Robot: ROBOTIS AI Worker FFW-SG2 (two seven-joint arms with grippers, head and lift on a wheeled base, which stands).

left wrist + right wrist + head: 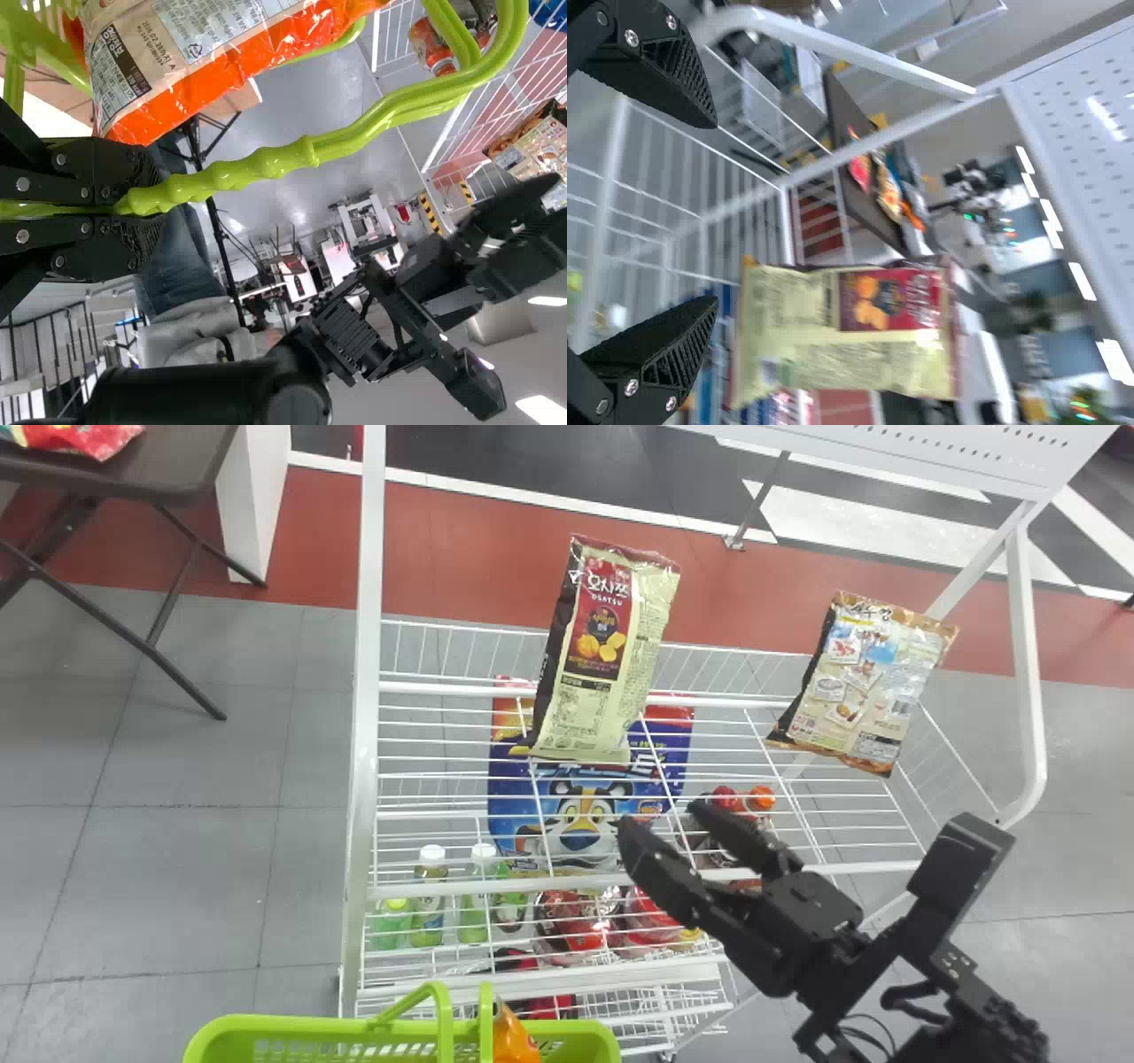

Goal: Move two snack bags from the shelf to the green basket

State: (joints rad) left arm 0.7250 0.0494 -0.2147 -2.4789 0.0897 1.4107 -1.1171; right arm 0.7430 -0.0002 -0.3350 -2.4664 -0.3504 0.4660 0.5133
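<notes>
Clearly, right gripper (660, 817) gapes before a snack bag (611, 660); left gripper (146, 208) clamps basket handle (275, 163).

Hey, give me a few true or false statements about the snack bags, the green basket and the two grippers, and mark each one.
1. Two snack bags are on the wire shelf. True.
2. The right gripper is holding a snack bag. False: its fingers are open, with nothing gripped.
3. The left gripper is shut on the basket handle. True.
4. The green basket has nothing in it. False: an orange snack bag is inside.
</notes>
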